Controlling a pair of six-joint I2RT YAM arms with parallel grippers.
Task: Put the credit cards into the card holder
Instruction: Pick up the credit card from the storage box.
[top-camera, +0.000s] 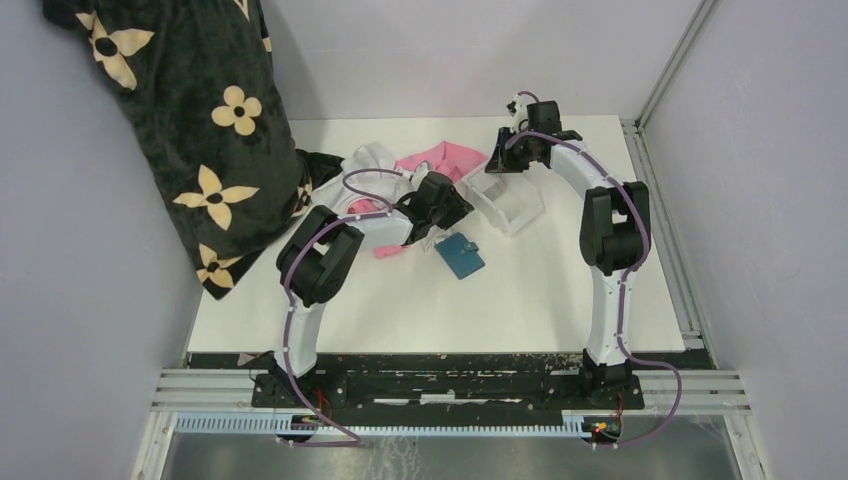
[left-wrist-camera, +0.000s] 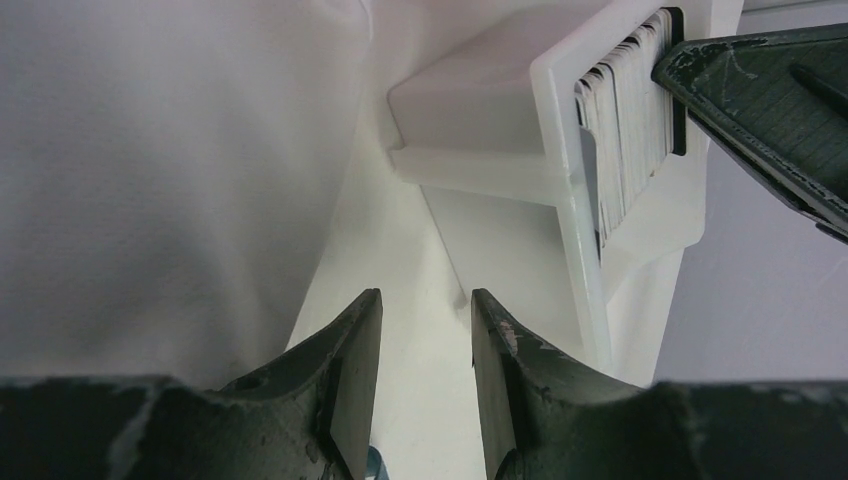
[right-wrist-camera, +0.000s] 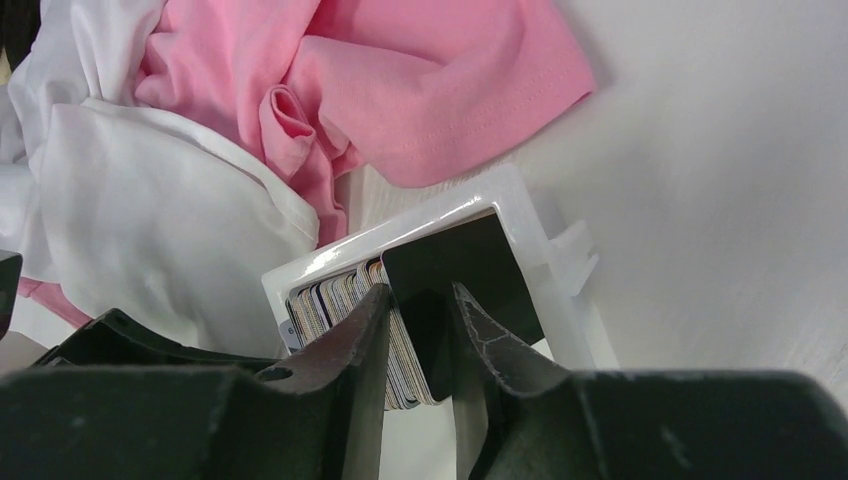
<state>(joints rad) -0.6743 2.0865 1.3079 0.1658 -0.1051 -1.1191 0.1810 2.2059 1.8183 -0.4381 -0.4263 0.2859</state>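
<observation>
Grey walls (top-camera: 450, 50) enclosed the white surface (top-camera: 560, 300); the tray (top-camera: 520, 222) lay at 1 o'clock of the card holder (top-camera: 460, 257); the left gripper (left-wrist-camera: 425, 300) stood spread and empty, and the right gripper (right-wrist-camera: 420, 295) straddled the credit cards (right-wrist-camera: 330, 300), its grip impossible to tell.

Pink shirt (right-wrist-camera: 430, 80), white cloth (right-wrist-camera: 150, 220), white tray (right-wrist-camera: 400, 226)

1. We read no text, brand, number or sign in any view.
2. The credit cards (left-wrist-camera: 625, 110): edge print too small to make out.
3. The black cloth (top-camera: 180, 110): tan flower motifs, no letters.
</observation>
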